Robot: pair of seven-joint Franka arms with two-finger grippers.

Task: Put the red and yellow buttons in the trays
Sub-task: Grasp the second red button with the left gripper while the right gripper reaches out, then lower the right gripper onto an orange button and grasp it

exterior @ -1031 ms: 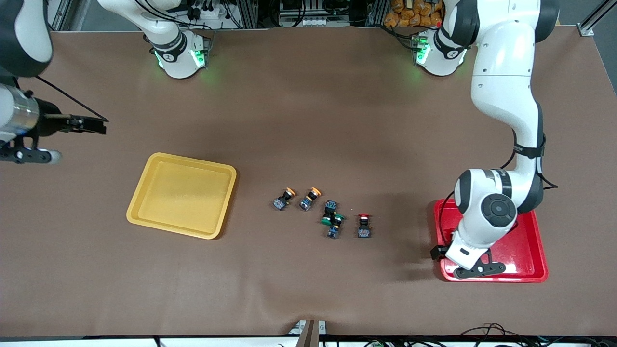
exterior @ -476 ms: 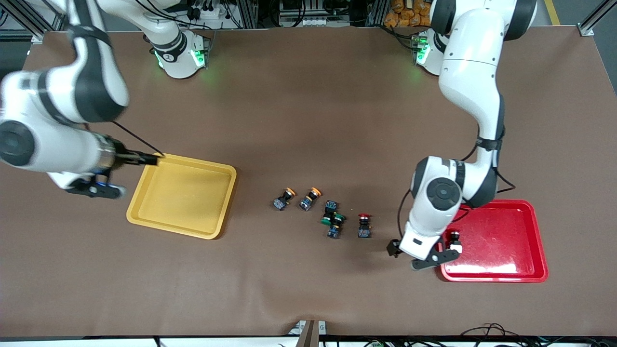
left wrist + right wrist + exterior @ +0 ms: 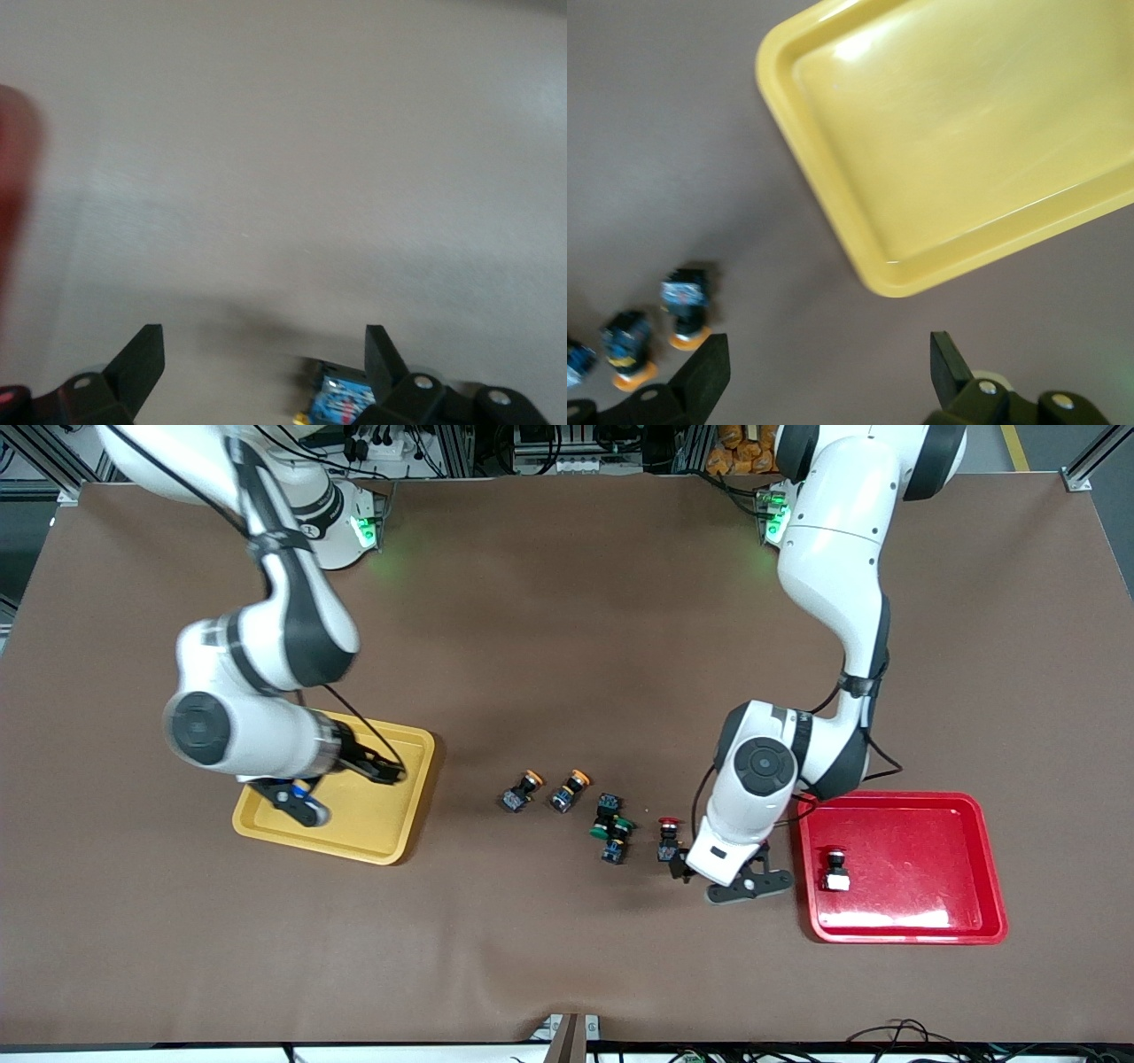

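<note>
Red button [image 3: 669, 840] lies on the worktop just beside the released left tool [image 3: 709, 877], toward the right arm's end. Over the yellow tray [image 3: 266, 815] the right tool [image 3: 354, 779] hangs, released.

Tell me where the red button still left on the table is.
In the front view the red button stands on the brown table, beside the green-capped switches toward the left arm's end, right next to the open left gripper, outside the red tray.

left tool [image 3: 264, 354] fingers spread | over brown table [image 3: 292, 159] | blue-bodied button [image 3: 341, 400] by one finger
</note>
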